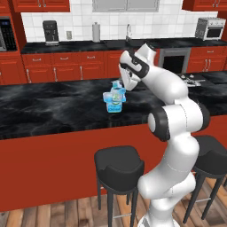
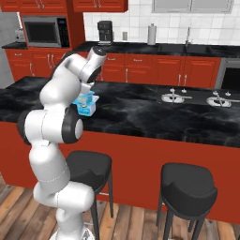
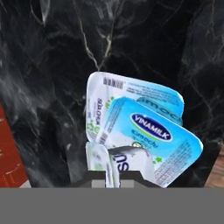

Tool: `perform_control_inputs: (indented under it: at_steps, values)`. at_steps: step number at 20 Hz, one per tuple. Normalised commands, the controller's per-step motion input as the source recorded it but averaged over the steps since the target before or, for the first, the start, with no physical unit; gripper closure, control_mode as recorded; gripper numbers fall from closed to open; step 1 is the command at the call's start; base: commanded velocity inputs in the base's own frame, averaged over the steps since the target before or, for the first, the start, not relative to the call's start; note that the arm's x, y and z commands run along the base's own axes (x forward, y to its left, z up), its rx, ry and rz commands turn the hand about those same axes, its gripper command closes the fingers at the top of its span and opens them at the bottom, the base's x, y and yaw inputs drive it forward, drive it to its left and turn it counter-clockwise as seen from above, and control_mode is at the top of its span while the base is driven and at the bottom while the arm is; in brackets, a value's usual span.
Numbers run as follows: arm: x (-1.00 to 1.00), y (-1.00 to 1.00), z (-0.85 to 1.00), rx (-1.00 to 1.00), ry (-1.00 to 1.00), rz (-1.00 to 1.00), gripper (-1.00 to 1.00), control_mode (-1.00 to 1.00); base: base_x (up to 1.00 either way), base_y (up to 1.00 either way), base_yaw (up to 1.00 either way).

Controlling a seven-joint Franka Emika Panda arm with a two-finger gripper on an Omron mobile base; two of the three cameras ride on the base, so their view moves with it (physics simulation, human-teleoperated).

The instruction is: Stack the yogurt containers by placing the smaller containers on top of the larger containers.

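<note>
The wide light-blue yogurt tub point(image 1: 114, 107) point(image 2: 87, 110) stands on the black marble island. On its lid point(image 3: 131, 89) sits the mid-sized cup point(image 1: 115, 95) point(image 3: 153, 135), slightly askew. My gripper point(image 1: 119, 85) point(image 3: 114, 177) hangs right above this stack, shut on the tiny white cup with a blue band point(image 3: 124, 164). In the hand view the tiny cup sits just over the near edge of the mid-sized cup's lid. I cannot tell whether it touches that lid. In the right base view my arm hides only a little of the stack.
The island counter point(image 1: 53, 106) stretches wide to both sides of the stack. Cooktop burners point(image 2: 197, 98) lie on it to the right. Two black stools point(image 1: 119, 168) point(image 2: 187, 190) stand in front of the island's red face.
</note>
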Motion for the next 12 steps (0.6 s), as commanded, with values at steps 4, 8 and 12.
perform_control_inputs:
  at_steps: [4,8,12]
  values:
    - [0.00,0.07,0.00,0.00,0.00,-0.05,-1.00,-1.00,0.00,0.00,0.00]
    - [-0.07,0.00,-0.04,0.00,0.00,-0.03,-1.00,-1.00,0.00,0.00,0.00]
    - [-0.18,-0.01,-0.01,0.00,0.00,-0.03,-1.00,-1.00,0.00,0.00,0.00]
